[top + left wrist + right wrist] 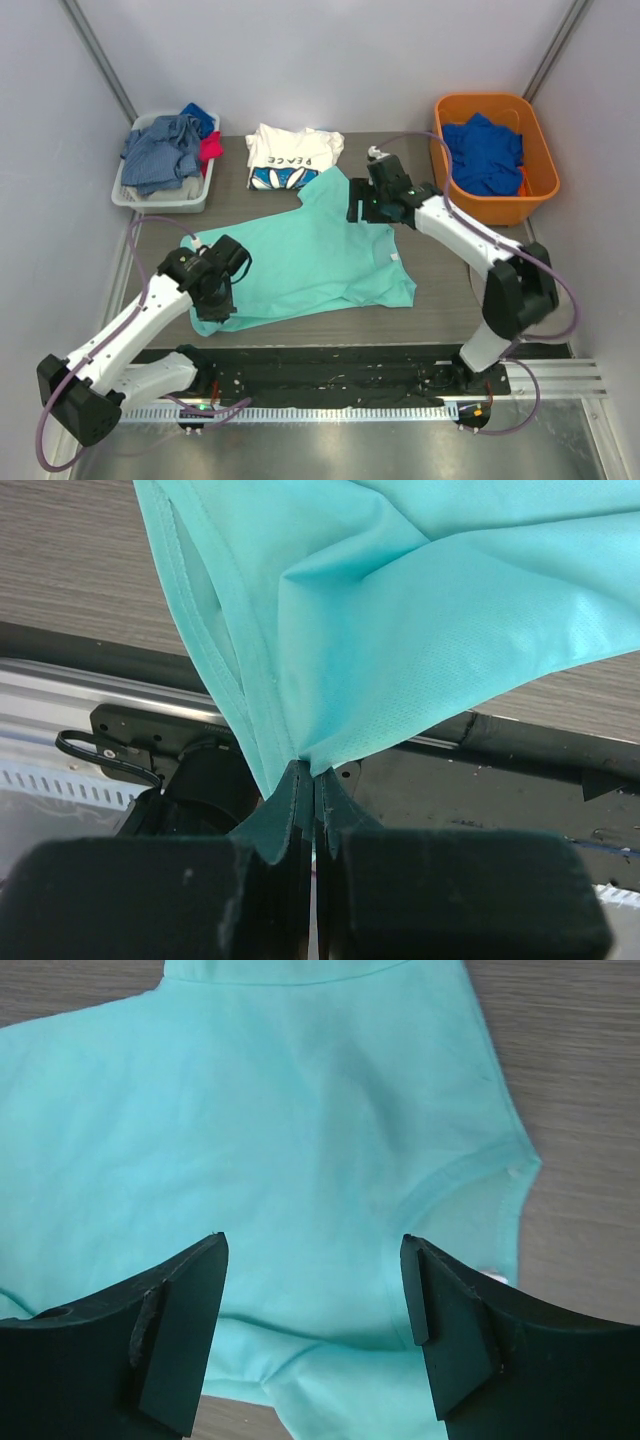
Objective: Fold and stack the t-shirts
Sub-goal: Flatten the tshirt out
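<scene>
Mint-teal fabric covers the middle of the table point(470, 290), where the mint-teal t-shirt point(310, 255) lies spread open and askew, with no fold yet made in it. The left gripper point(312, 778) is clamped on the shirt's near-left edge, cloth pinched between its closed jaws. The right gripper point(312, 1245) hovers over the far-right part near a sleeve, jaws wide apart and empty. At the table's far edge, just beside the mint shirt's upper tip, the white t-shirt point(292, 155) printed "PEACE" sits in a compact shape that looks already folded. By that reading the job is roughly half done, with one shirt left to fold and then stack with the other. The count is two t-shirts, two arms and two baskets. A pale basket point(160, 203) at far left holds grey-blue clothes point(160, 150), and an orange basket point(482, 98) at far right holds a royal blue garment point(485, 155).
</scene>
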